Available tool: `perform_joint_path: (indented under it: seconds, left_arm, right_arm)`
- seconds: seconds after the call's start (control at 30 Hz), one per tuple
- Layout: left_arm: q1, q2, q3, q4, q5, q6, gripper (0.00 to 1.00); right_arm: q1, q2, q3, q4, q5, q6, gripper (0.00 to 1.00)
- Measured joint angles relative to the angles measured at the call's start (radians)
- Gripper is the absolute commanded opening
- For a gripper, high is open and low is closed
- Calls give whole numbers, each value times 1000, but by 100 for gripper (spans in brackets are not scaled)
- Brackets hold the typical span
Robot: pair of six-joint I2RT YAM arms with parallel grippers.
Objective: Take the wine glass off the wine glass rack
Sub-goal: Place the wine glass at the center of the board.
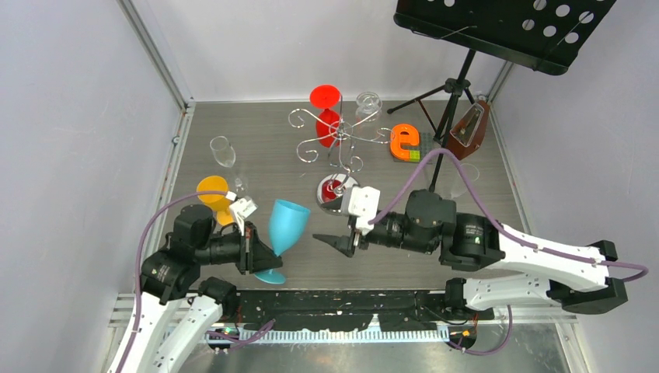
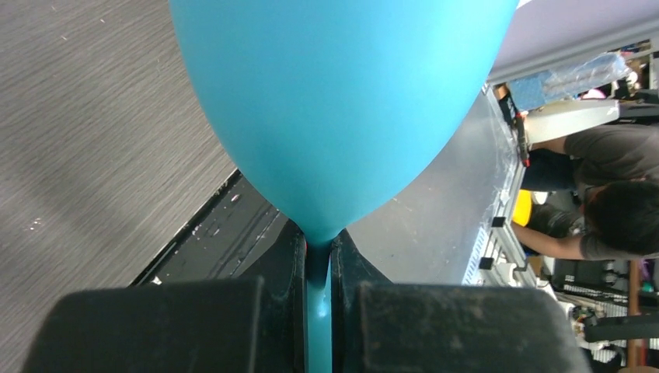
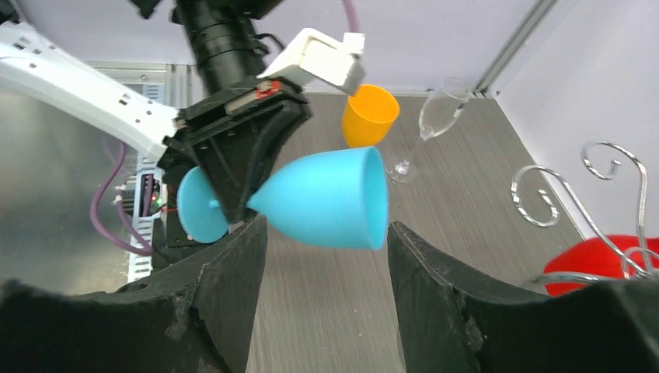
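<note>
The blue wine glass (image 1: 287,225), judged already taken off the wine glass rack (image 1: 343,141) (a red one (image 1: 327,124) hangs there), is clamped by its stem in the left tool (image 1: 259,252); the right tool (image 1: 342,243) is held open, empty.

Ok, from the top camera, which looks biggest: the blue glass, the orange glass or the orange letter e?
1. Blue glass, clearly the largest, though it is held off the table, so maybe nearer the camera.
2. Orange glass and letter e look about alike; I can't rank them.
</note>
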Motion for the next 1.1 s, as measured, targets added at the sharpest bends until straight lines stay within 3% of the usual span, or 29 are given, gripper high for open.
perform_joint_path:
  seconds: [0.13,0.47,0.73,1.1]
  left_arm:
    - [-2,-6,25,-55,-1,93,0]
    - [-79,-82,26,-78,15,163,0]
    - [-201,-118,26,-82,3,188,0]
    - [-235,-118,26,-97,-36,203,0]
  right_arm:
    - [-93,33,88,-93,-87,51,64]
    - [-245,100,141,-208,-426,130,64]
    - [-277,153,158,-211,-655,146,64]
    - [-277,243,158,-187,-834,192,60]
